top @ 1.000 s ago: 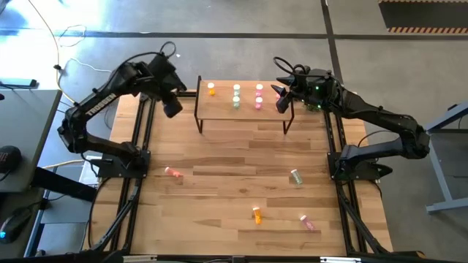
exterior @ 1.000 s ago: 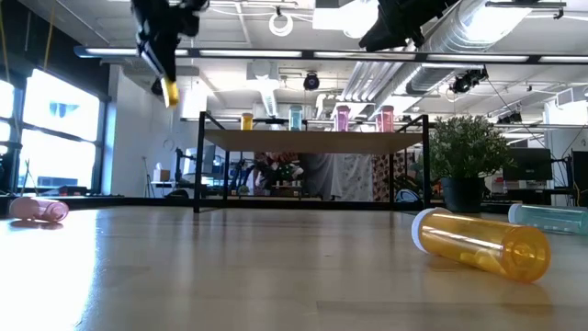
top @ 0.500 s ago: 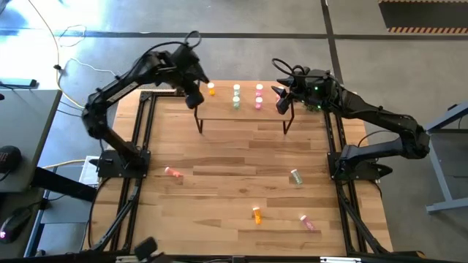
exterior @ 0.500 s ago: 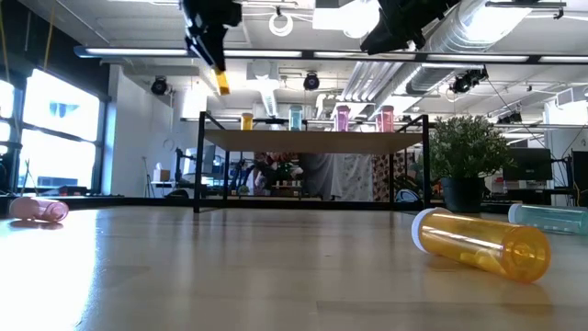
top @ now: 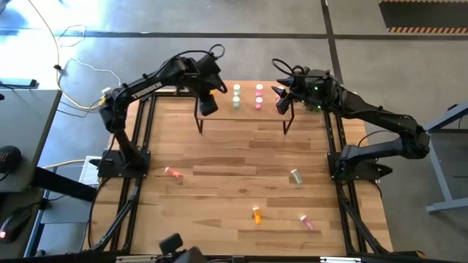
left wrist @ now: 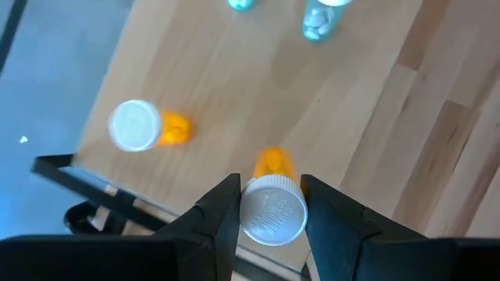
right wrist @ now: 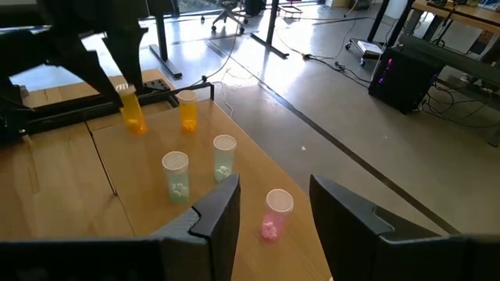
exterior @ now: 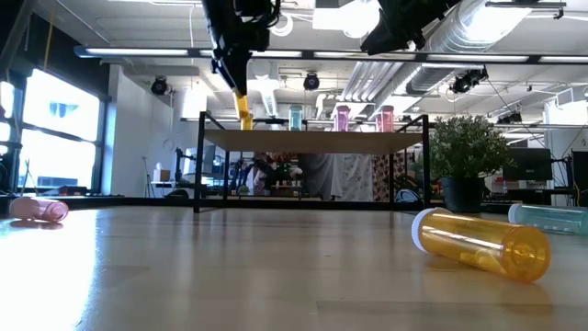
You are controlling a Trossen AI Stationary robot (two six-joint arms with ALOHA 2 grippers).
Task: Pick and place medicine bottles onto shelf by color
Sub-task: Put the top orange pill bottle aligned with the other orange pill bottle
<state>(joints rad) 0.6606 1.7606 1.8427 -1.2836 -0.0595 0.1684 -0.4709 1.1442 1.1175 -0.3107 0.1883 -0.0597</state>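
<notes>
My left gripper (top: 207,104) hangs over the left end of the shelf (top: 241,112), shut on an orange medicine bottle (exterior: 244,108) with a white cap. A second orange bottle (left wrist: 142,126) stands on the shelf just beside it. Two green bottles (top: 236,96) and at least three pink ones (top: 259,96) stand upright farther right on the board. My right gripper (top: 281,102) waits open at the shelf's right end with nothing in it. Several more bottles lie on the table: pink (top: 172,172), green (top: 295,176), orange (top: 257,214), pink (top: 307,221). My left gripper pinches the orange bottle's white-capped top end (left wrist: 272,212) between its two fingers. The fingers come from above, pointing steeply down. The bottle hangs below them nearly upright, its lower end (exterior: 245,118) clear of the shelf board.
The shelf stands on thin black legs (top: 200,123) at the table's far edge. A potted plant (exterior: 464,161) shows beyond the table in the low view. The wide middle of the wooden tabletop (top: 234,157) holds a few lying bottles.
My left gripper has carried the orange bottle toward the table's right, from beyond the shelf's left end to above its left part, sinking a little. The bottle stays hanging below the fingers.
</notes>
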